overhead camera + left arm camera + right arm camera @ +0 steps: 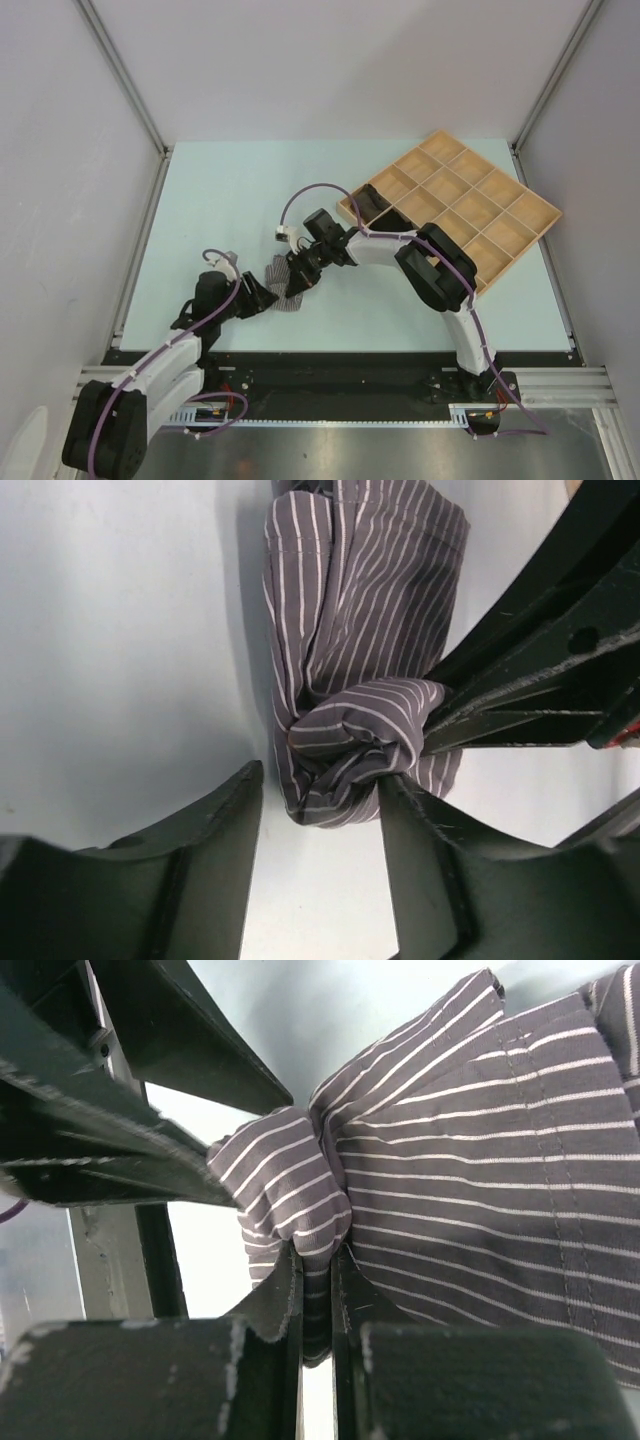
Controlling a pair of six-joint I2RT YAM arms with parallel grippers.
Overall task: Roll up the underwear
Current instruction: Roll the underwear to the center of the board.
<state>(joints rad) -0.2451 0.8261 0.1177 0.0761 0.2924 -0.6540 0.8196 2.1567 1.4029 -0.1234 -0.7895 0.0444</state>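
Note:
One piece of underwear (288, 296), grey with thin white stripes, lies on the pale table between the arms. Its near end is bunched into a small roll (350, 742). My right gripper (317, 1260) is shut on a fold of this cloth (480, 1190); it shows in the top view (300, 280) and reaches in from the right in the left wrist view (520, 695). My left gripper (320, 780) is open, its fingers either side of the roll, the right finger touching it; it also shows in the top view (262, 295). No plain black, brown or heather grey briefs lie on the table.
A compartmented wooden tray (520, 215) sits at the back right, turned at an angle. Two of its left compartments hold dark bundles (372, 200). Metal frame rails run along the table's sides and front (330, 360).

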